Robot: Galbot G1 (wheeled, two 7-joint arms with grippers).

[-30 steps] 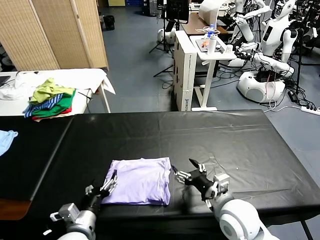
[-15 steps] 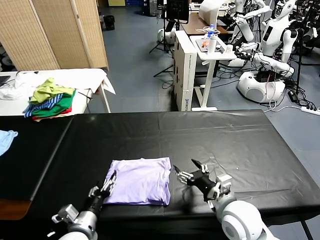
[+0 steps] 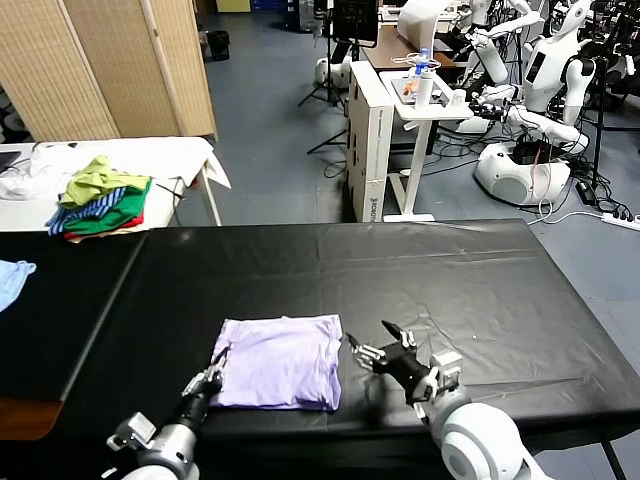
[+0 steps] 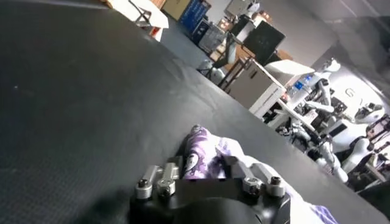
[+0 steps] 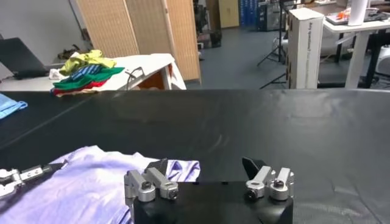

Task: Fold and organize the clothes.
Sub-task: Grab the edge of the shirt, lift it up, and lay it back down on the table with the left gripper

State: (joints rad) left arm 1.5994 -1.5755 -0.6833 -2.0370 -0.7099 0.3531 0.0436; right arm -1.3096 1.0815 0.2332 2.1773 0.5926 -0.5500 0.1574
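Note:
The lavender T-shirt (image 3: 280,360) lies folded into a rectangle on the black table (image 3: 420,270), near its front edge. My left gripper (image 3: 210,378) is at the middle of the shirt's left edge, closing on a bunch of the cloth. In the left wrist view, purple printed fabric (image 4: 204,159) fills the space between the left gripper's (image 4: 206,163) fingers. My right gripper (image 3: 375,350) stands open just beside the shirt's right edge, low over the table. In the right wrist view the right gripper (image 5: 206,167) holds nothing, and the shirt (image 5: 91,182) lies past one fingertip (image 5: 159,165).
A heap of green, yellow and striped garments (image 3: 100,195) sits on a white table at the back left. A light blue cloth (image 3: 12,280) lies at the black table's far left. Behind are a woven screen (image 3: 110,60), a white desk (image 3: 400,110) and other robots (image 3: 540,110).
My left gripper is closing from open onto the middle of the shirt's left edge and has drawn back slightly toward me. The right gripper stayed open and barely shifted.

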